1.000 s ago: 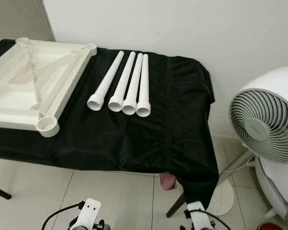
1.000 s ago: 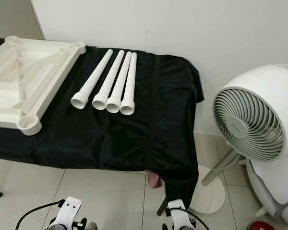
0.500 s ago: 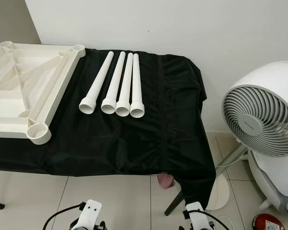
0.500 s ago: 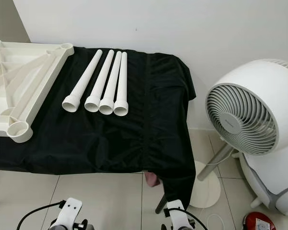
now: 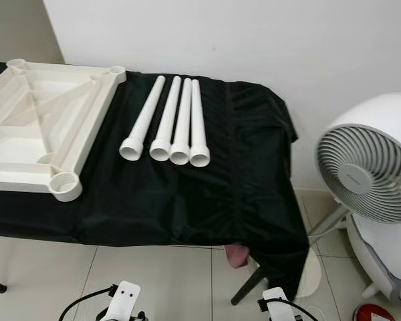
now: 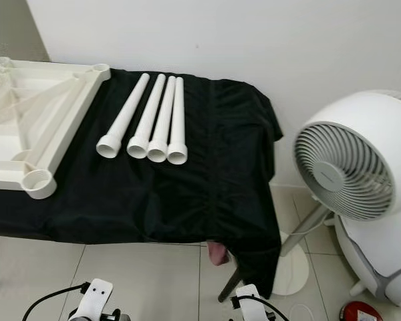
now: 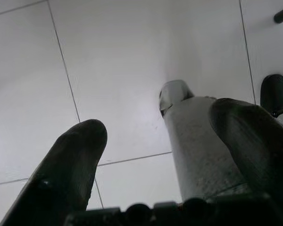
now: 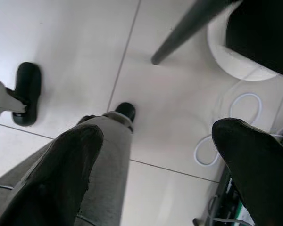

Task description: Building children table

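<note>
A: Where do the parts lie?

B: Take the black cloth on the work table as the landmark. The upturned tabletop rests on its left part, ribs up, with a round leg socket at the corner nearest the robot. The four white legs lie side by side near the cloth's middle, flared ends toward the robot, just beside the tabletop but apart from it.

A: And the robot's grippers?

B: Both arms hang low, below the cloth's near edge, over the tiled floor. The left gripper has its fingers spread wide with nothing between them; the right gripper likewise.

A: So how should the first leg go?

B: Probably the outermost leg, nearest the tabletop. It should be grasped mid-shaft so it does not swing, then stood upright over the socket. Whether the socket is threaded cannot be made out from here.

A: Any hazard?

B: The fan stands off the cloth's right end, so the right arm should rise clear of it.
</note>
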Tool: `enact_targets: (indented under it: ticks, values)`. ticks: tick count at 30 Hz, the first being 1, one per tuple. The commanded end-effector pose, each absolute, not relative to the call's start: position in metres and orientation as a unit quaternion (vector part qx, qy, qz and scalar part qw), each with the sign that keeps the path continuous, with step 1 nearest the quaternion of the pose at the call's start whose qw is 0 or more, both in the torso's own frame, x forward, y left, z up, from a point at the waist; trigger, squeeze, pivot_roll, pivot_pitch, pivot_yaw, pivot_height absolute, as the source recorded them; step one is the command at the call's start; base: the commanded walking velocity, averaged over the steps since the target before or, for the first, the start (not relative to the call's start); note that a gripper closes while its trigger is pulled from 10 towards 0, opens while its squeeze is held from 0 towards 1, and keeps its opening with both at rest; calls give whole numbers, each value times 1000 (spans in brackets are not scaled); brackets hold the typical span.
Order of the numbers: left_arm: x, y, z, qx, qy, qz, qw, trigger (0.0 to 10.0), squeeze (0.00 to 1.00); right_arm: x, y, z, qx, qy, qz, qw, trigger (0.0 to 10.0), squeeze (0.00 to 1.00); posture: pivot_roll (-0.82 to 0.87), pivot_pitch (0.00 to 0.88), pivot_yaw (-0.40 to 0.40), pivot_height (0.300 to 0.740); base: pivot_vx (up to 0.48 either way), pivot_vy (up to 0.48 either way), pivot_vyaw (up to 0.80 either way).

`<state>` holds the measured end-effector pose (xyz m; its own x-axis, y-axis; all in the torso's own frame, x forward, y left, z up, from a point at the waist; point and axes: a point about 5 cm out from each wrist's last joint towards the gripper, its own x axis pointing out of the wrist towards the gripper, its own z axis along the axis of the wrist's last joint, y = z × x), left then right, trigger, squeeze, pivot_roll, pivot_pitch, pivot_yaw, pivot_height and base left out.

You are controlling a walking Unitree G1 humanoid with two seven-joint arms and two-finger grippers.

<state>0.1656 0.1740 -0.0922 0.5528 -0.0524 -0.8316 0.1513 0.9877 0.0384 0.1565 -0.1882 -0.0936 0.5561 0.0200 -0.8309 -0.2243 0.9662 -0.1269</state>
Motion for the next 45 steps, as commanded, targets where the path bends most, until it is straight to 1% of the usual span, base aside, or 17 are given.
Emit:
enact_targets:
  ticks: [1, 19, 37, 45]
  values:
    - [157, 174, -96, 54, 486, -56, 871, 10000, 0, 151, -190, -96, -115, 477, 68, 869, 10000, 0, 9, 0, -33, 740, 0, 326, 0]
    - [162, 173, -95, 55, 483, -57, 872, 10000, 0, 164, -188, -91, -116, 467, 70, 874, 10000, 0, 12, 0, -35, 740, 0, 345, 0]
    - [159, 173, -96, 55, 486, -55, 871, 10000, 0, 162, -189, -92, -119, 464, 74, 875, 10000, 0, 17, 0, -37, 740, 0, 380, 0]
    - [159, 175, -95, 60, 482, -59, 872, 10000, 0, 164, -188, -91, -119, 463, 74, 875, 10000, 0, 14, 0, -35, 740, 0, 0, 0]
